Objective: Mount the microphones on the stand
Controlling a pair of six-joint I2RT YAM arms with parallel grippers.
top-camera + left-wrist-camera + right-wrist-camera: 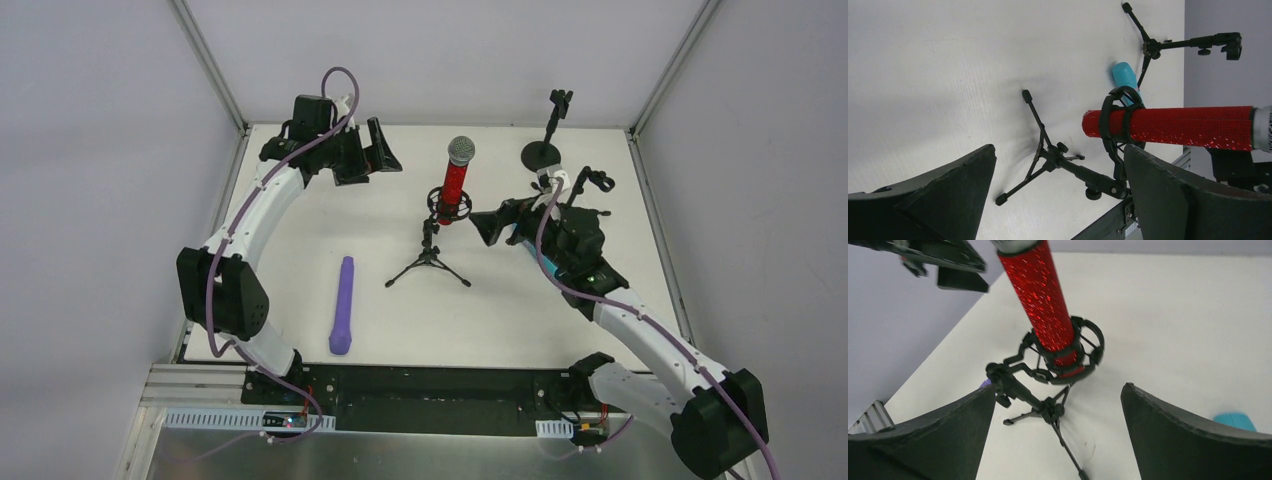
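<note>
**Red microphone (453, 188) sits in the ring mount (1075, 347); both grippers wide and empty**

Red and glittery, the microphone stands tilted in the black ring mount on top of the small tripod stand (430, 262), near the middle of the white table (500, 320). The ring grips the body close to its lower end, and a short stub of red shows below the band. The grey mesh head (460, 150) points up and toward the far edge.

The purple microphone (342, 305) lies flat on the table to the left of the tripod, well apart from it, its length running roughly near to far. Nothing holds it. The cyan microphone (1125, 77) lies on the table on the right side. In the top view the right arm (640, 325) hides most of it, and the wrist views show only a rounded end. It rests near a second tripod stand (1148, 47), whose clip holds nothing. A round-base stand (542, 153) stands toward the far right of the table.

The right gripper (1058, 387) sits just to the right of the ring mount. Its jaws are spread wide, with nothing clamped between them, and its fingers stand apart from the red microphone. The left gripper (1059, 148) hangs over the far-left part of the table and faces the red microphone. Its jaws are equally wide and it holds nothing.
</note>
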